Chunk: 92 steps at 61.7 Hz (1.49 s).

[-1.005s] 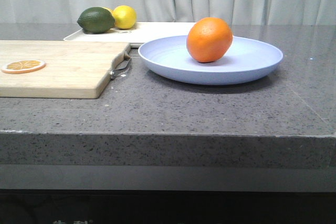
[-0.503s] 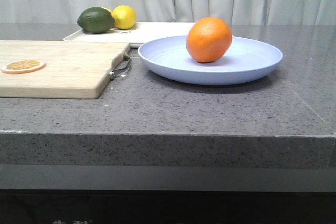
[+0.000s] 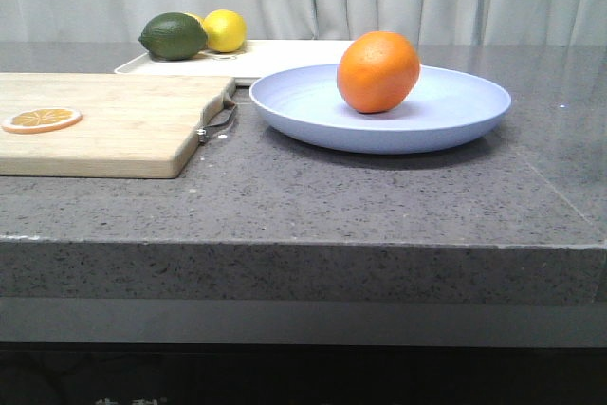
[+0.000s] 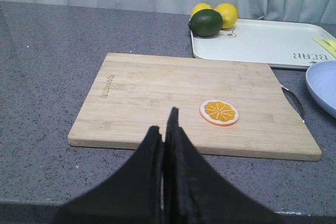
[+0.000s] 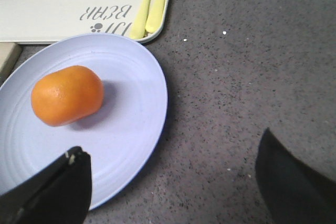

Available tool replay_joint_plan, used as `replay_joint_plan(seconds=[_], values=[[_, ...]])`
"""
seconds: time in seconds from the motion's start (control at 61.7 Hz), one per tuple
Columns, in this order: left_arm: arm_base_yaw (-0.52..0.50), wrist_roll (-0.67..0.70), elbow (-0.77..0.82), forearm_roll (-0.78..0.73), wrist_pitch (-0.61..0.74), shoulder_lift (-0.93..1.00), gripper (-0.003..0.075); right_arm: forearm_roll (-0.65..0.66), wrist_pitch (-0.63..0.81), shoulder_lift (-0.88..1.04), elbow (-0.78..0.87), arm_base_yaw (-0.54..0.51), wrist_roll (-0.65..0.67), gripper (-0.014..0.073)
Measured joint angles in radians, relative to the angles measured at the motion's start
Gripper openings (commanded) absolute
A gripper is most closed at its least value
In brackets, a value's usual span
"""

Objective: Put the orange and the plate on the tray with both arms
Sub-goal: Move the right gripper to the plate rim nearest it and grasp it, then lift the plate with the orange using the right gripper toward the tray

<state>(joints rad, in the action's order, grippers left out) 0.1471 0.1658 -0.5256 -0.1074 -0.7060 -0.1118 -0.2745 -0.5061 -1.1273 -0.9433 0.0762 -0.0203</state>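
Note:
The orange sits on the pale lavender-blue plate on the grey counter; both also show in the right wrist view, the orange on the plate. The cream-white tray lies just behind the plate. My right gripper is open and empty above the plate's rim, one finger over the plate, the other over bare counter. My left gripper is shut and empty over the near edge of the cutting board. Neither gripper shows in the front view.
A wooden cutting board with a metal handle lies at the left, an orange slice on it. A dark green fruit and a lemon sit on the tray's far left corner. Yellow cutlery lies along the tray's edge.

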Motion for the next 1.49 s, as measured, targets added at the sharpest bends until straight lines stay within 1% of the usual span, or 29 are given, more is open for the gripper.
replay_joint_plan(seconds=[0.13, 0.259, 0.405, 0.535, 0.827, 0.876, 0.924, 0.989, 1.184, 1.346, 1.395, 1.443, 1.492], values=[[0.0, 0.0, 0.0, 0.0, 0.002, 0.0, -0.0018, -0.009, -0.01, -0.164, -0.108, 0.0, 0.0, 0.064], [0.0, 0.0, 0.0, 0.0, 0.002, 0.0, -0.0018, -0.021, -0.025, -0.297, -0.182, 0.0, 0.0, 0.0635], [0.0, 0.0, 0.0, 0.0, 0.002, 0.0, -0.0018, -0.023, -0.047, -0.413, -0.256, 0.023, 0.0, 0.0566], [0.0, 0.0, 0.0, 0.0, 0.002, 0.0, -0.0018, -0.028, -0.05, -0.482, -0.275, 0.038, 0.0, 0.0518], [0.0, 0.0, 0.0, 0.0, 0.002, 0.0, -0.0018, -0.044, -0.05, -0.552, -0.282, 0.043, 0.0, 0.0515], [0.0, 0.0, 0.0, 0.0, 0.002, 0.0, -0.0018, -0.049, -0.048, -0.56, -0.284, 0.047, 0.0, 0.0504], [0.0, 0.0, 0.0, 0.0, 0.002, 0.0, -0.0018, -0.054, -0.048, -0.567, -0.284, 0.049, 0.0, 0.0477], [0.0, 0.0, 0.0, 0.0, 0.002, 0.0, -0.0018, -0.056, -0.048, -0.573, -0.284, 0.055, 0.0, 0.0413], [0.0, 0.0, 0.0, 0.0, 0.002, 0.0, -0.0018, -0.066, -0.054, -0.576, -0.284, 0.058, 0.0, 0.0257], [0.0, 0.0, 0.0, 0.0, 0.002, 0.0, -0.0018, -0.067, -0.068, -0.576, -0.284, 0.058, 0.0, 0.0077], [0.0, 0.0, 0.0, 0.0, 0.002, 0.0, -0.0018, -0.07, -0.068, -0.576, -0.284, 0.058, 0.0, 0.0011], [0.0, 0.0, 0.0, 0.0, 0.002, 0.0, -0.0018, -0.085, -0.068, -0.576, -0.285, 0.058, 0.011, -0.0029], [0.0, 0.0, 0.0, 0.0, 0.002, 0.0, -0.0018, -0.094, -0.068, -0.576, -0.286, 0.058, 0.013, -0.0048]])
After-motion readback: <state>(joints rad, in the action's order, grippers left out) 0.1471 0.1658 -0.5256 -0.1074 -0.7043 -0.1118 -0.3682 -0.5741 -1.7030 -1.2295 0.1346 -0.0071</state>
